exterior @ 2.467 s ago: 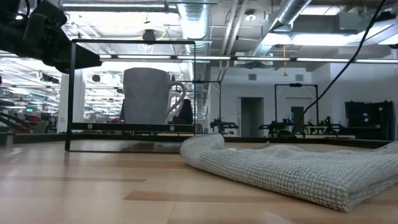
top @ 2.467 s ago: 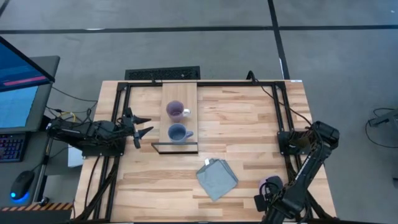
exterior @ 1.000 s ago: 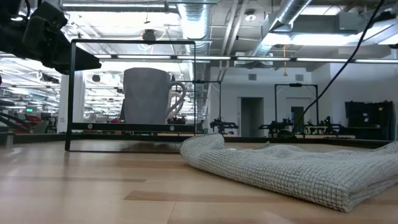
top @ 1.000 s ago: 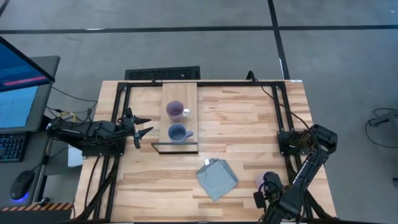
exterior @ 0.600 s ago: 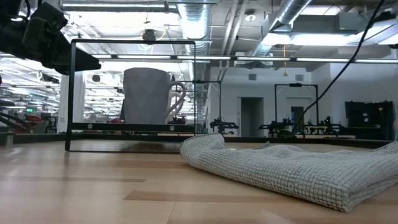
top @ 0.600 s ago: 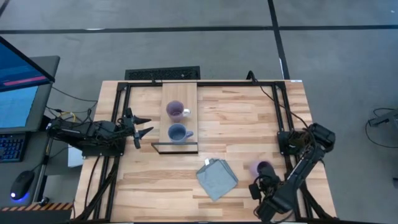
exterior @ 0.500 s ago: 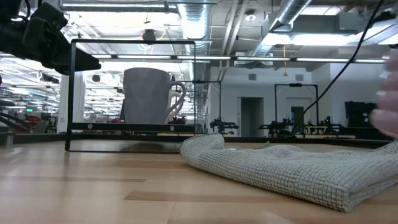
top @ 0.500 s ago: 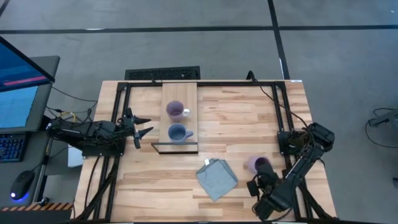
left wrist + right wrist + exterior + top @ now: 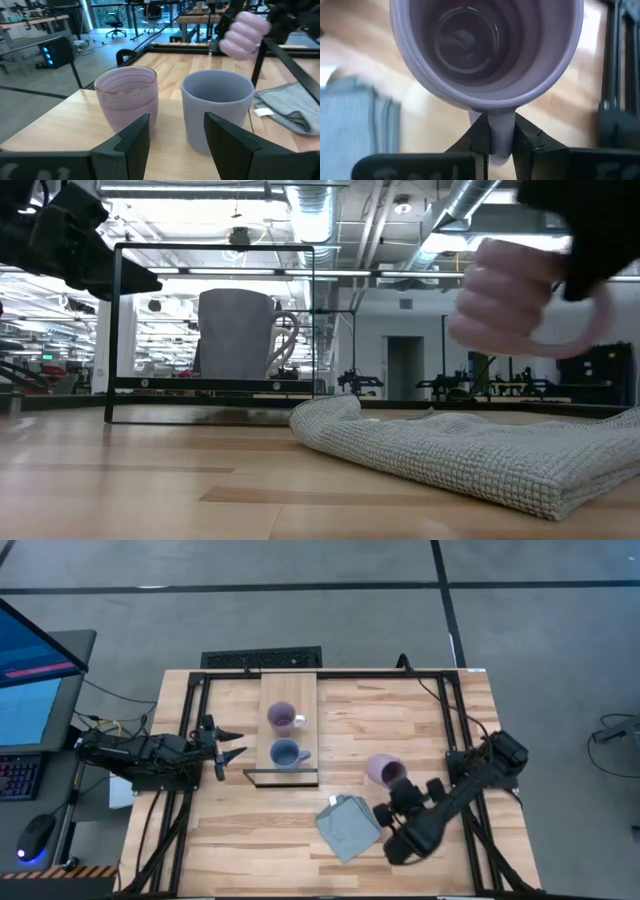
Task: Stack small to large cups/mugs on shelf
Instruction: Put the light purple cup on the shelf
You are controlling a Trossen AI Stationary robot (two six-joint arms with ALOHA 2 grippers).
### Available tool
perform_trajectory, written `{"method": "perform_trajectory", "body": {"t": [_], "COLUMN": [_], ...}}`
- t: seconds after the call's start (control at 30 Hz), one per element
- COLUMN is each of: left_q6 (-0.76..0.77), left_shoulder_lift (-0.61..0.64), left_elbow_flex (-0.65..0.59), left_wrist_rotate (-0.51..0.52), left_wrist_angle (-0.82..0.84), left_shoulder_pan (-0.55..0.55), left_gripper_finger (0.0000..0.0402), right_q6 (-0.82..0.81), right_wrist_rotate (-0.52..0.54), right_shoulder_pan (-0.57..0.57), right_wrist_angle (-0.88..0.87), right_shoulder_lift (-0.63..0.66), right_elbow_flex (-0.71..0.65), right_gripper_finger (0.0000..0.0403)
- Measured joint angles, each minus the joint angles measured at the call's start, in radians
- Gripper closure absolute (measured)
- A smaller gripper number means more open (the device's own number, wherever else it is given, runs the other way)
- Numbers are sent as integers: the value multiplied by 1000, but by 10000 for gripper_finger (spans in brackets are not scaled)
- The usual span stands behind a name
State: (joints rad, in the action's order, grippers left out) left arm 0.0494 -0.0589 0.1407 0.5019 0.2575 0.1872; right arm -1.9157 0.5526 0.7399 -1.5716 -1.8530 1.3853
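Observation:
The light-wood shelf [image 9: 289, 690] stands at the table's far left of centre. A lilac mug [image 9: 282, 718] and a dusty blue mug [image 9: 286, 753] rest on it by their bases, side by side in the left wrist view as well, lilac mug [image 9: 127, 97] and blue mug [image 9: 217, 107]. My right gripper [image 9: 403, 790] is shut on another lilac mug [image 9: 381, 770], right of the shelf and above the table. My left gripper [image 9: 228, 745] waits open just left of the shelf, level with the blue mug. My right gripper pinches the lilac mug's handle [image 9: 501, 131] between its two fingers [image 9: 479, 139]. It comes slanting down from the table's near right side. The mug is lifted clear of the table, tipped on its side [image 9: 505, 295], with its mouth turned back toward the wrist.
A folded grey-blue cloth [image 9: 348, 828] lies on the table near the front, just left of my right gripper. Black frame rails [image 9: 455, 730] run along the table's sides and back. Bare wood lies between shelf and right rail.
My right gripper has carried the lilac mug from the table's near right corner toward the far left, closer to the shelf, after closing on it. The wrist has turned on the way, and the mug now shows tipped in the low view.

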Motion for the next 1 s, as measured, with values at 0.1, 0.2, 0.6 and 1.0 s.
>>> {"method": "perform_trajectory", "body": {"t": [0.1, 0.2, 0.6, 1.0], "left_q6": [0, 0, 0, 0], "left_shoulder_lift": [0, 0, 0, 0], "left_elbow_flex": [0, 0, 0, 0], "left_wrist_rotate": [-2, -2, -4, -67], "left_wrist_angle": [2, 12, 46, 59], "left_shoulder_pan": [0, 0, 0, 0], "left_gripper_finger": [225, 225, 225, 225], "right_q6": [69, 135, 358, 647], "right_wrist_rotate": [65, 139, 354, 459], "right_shoulder_pan": [-66, -143, -407, -636], "right_wrist_angle": [0, 0, -1, 152], "right_shoulder_lift": [0, 0, 1, 44], "right_elbow_flex": [0, 0, 0, -1], "right_gripper_finger": [341, 341, 341, 341]}}
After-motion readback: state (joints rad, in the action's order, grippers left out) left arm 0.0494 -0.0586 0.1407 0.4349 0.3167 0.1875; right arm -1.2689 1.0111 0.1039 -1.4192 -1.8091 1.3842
